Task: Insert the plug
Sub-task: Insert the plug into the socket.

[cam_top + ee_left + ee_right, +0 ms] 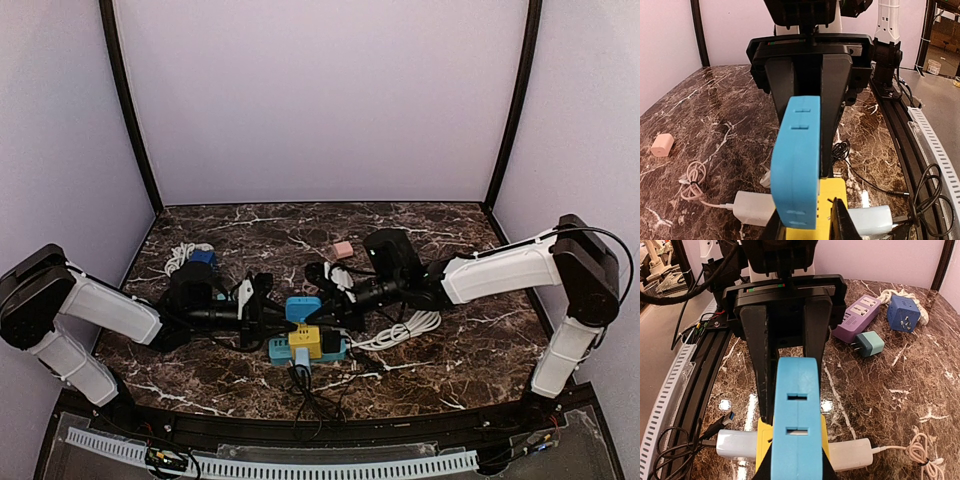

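The right hand was clenched on the blue plug, which stood apparently touching the yellow socket block on the worktop, and whether the left hand gripped too I could not tell, so a straight downward push looked soundest

Seen from above, the plug adapter stands mid-table. A second adapter is just at its 6 o'clock, on a power strip. The left gripper lies at its 9 o'clock and the right gripper at 3, with a coiled cable farther out that way. A small charger lies at 1 o'clock. A cube adapter is at 10 o'clock, well apart.
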Motion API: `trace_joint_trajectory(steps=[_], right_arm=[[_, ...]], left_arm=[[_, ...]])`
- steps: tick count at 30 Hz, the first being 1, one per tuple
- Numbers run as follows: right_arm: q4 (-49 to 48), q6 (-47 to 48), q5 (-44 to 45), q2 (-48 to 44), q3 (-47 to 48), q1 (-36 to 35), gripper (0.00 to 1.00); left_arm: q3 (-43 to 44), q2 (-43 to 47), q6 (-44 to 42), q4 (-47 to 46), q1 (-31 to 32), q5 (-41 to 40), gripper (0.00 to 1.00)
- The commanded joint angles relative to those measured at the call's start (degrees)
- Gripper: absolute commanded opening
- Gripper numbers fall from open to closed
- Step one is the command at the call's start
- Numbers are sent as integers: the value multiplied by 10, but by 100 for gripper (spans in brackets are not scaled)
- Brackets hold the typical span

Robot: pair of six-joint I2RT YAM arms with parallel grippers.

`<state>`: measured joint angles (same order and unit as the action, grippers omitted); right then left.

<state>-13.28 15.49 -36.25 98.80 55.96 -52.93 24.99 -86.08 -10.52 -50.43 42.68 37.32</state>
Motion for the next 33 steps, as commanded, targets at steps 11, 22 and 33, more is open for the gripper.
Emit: trace_joint_trajectory(steps=[11, 22, 33], right_arm=[[14, 14, 22, 13, 25, -10, 0], [43, 34, 43, 18, 38, -16, 0], [53, 39, 45, 23, 42, -20, 0]], left_arm=[[9, -1, -5, 0, 3, 15, 25], [6, 9, -16, 17, 4, 7, 24], [4, 12, -29, 19, 2, 2, 32]])
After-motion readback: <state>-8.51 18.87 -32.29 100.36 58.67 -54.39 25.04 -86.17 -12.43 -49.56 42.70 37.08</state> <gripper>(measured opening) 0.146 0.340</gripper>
